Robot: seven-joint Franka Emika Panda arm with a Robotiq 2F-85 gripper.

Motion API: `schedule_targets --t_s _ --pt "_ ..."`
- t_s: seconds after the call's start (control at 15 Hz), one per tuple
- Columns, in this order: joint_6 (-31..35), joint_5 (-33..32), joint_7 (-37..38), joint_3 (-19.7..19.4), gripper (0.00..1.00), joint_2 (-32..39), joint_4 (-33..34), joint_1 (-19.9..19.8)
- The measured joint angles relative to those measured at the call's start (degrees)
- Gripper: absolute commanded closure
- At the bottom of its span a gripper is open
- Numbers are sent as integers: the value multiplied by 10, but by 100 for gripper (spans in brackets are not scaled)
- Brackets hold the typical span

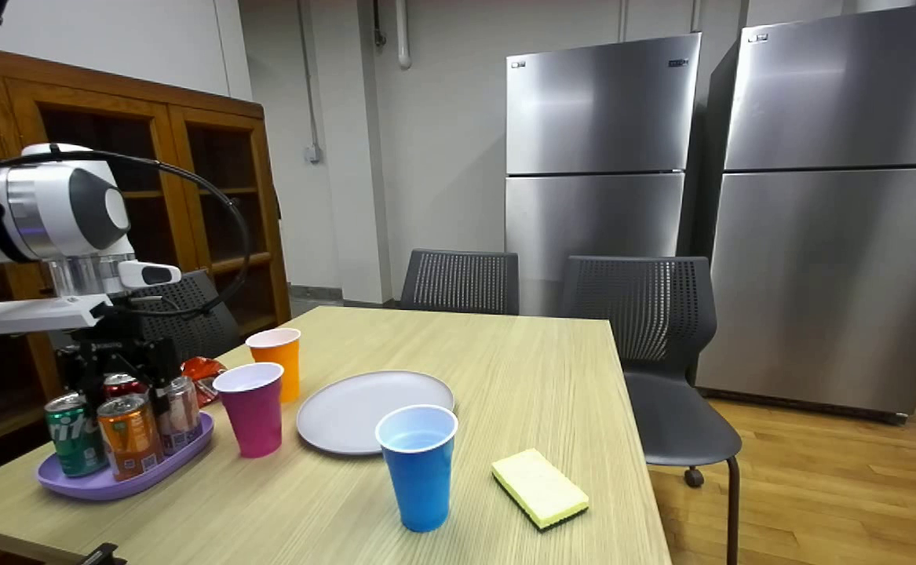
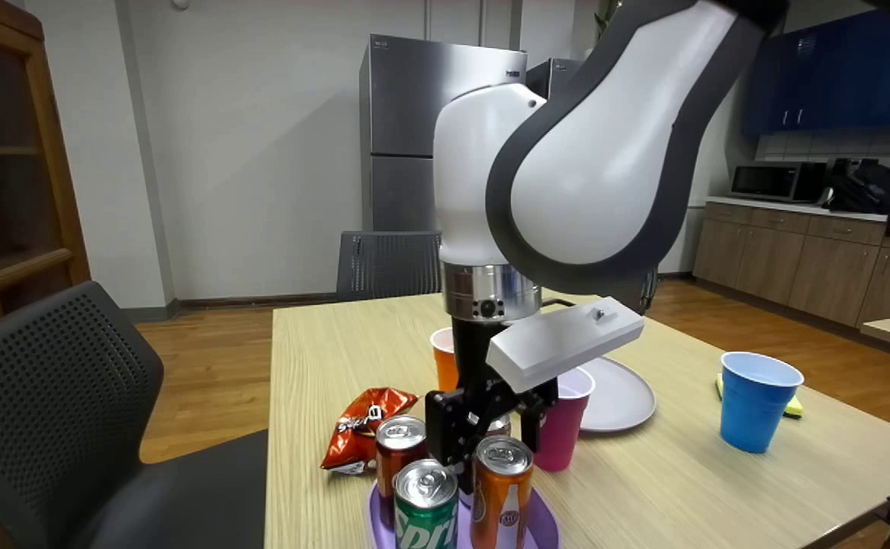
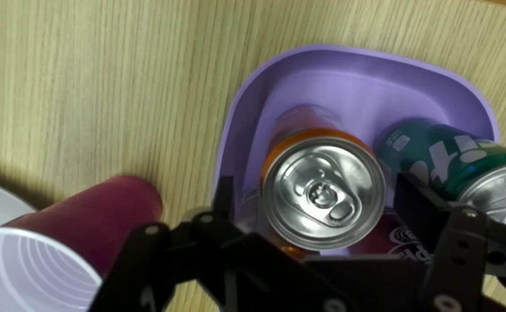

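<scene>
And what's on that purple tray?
The purple tray holds a green can, an orange can, a dark red can and a silvery can. I can't see underneath them: they cover it.

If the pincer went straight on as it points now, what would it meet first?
Probably the orange can, seen between the open jaws of the pincer; depth is unclear, so they might slide past.

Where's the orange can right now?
In the wrist view, the orange can stands in the purple tray, just right of the picture's middle and left of the green can, framed by the open gripper.
</scene>
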Motion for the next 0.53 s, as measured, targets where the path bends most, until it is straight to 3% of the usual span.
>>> schedule_targets --t_s 0.53 --pt "0 -1 3 -13 0 -32 -9 0"
